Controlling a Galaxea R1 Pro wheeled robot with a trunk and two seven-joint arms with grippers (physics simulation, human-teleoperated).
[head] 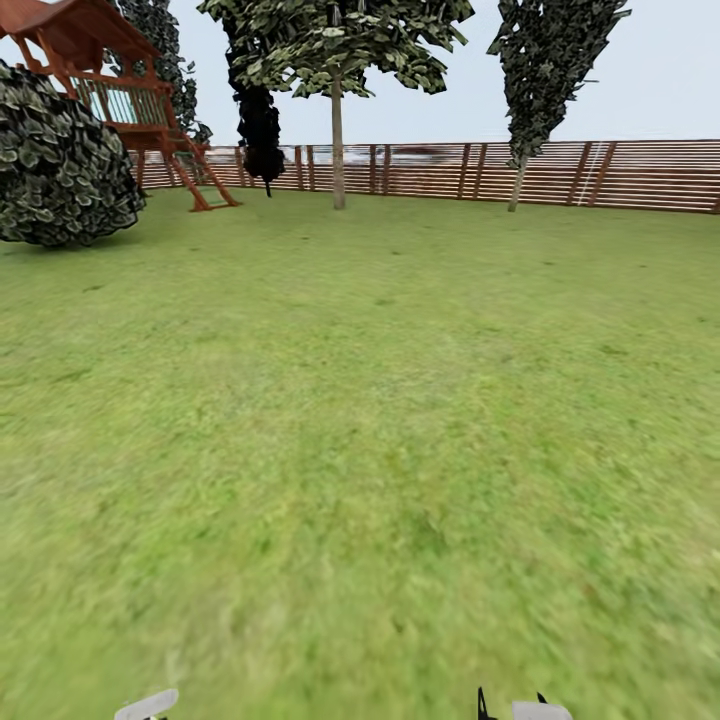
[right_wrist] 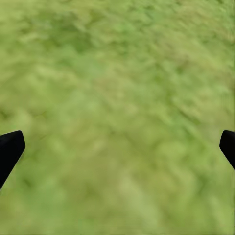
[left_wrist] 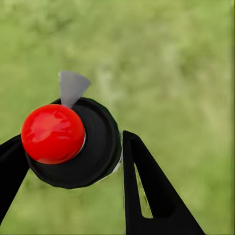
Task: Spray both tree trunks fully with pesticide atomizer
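- Fingers (left_wrist: pixel 147 191) of the left gripper (left_wrist: pixel 68 161), black, clamp the pesticide atomizer (left_wrist: pixel 73 142) at lower left of the left wrist view; red cap, grey nozzle.
- Right gripper (right_wrist: pixel 117 147) fingers spread wide, holding nothing, over lawn (right_wrist: pixel 117 73).
- Atomizer looks rigid, light, likely smooth; gripping the body below the cap seems safest.
- Two trees (head: pixel 337 140) stand far off, upper centre and right, before the fence (head: pixel 640 175).

Wooden playhouse (head: pixel 100 75) w/ red-brown roof and ladder, far left at back. Big round dark-leafed bush (head: pixel 60 165) just in front of it, left edge. Black cone-shaped cypress (head: pixel 260 125) stands near the slat fence (head: pixel 640 175), right of the playhouse ladder. Fence runs across the back. Pale grey sky (head: pixel 670 80) above.
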